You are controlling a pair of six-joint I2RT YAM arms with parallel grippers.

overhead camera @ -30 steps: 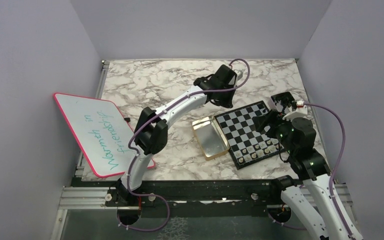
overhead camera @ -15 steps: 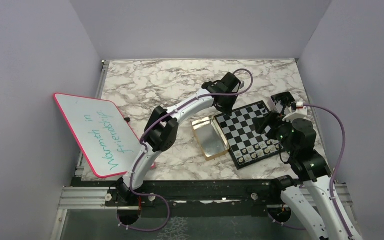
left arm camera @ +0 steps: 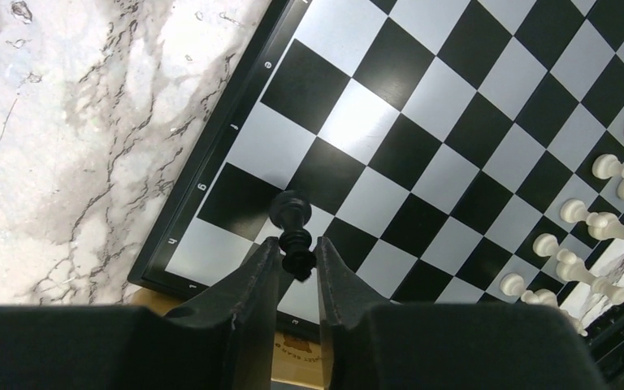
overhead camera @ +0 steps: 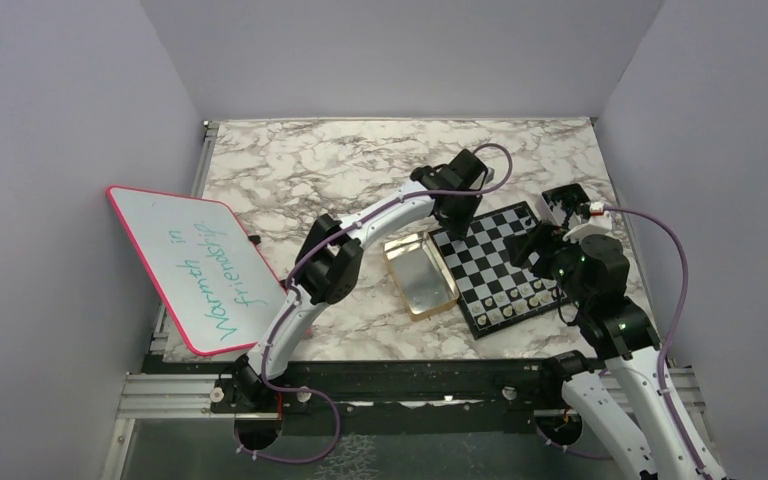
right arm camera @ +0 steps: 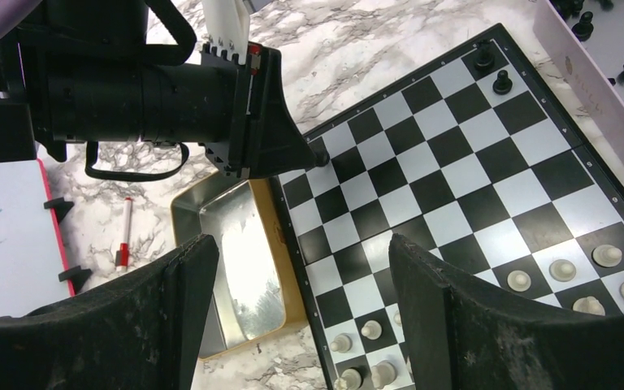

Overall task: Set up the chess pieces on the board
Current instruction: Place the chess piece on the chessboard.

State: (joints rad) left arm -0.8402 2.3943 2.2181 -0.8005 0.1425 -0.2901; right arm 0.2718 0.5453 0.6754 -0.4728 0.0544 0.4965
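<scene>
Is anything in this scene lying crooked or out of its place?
Yes. The board lies turned at an angle to the edges of the table, and the whiteboard, also slanted, sticks out past the left edge.

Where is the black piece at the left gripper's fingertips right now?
In the left wrist view, the black piece is upright between the left gripper's fingertips, near the board's corner beside the gold tin.

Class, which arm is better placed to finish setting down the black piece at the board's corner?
Left: the left hand flanks the black piece at that corner; the right hand hangs open, empty, farther off.
</scene>
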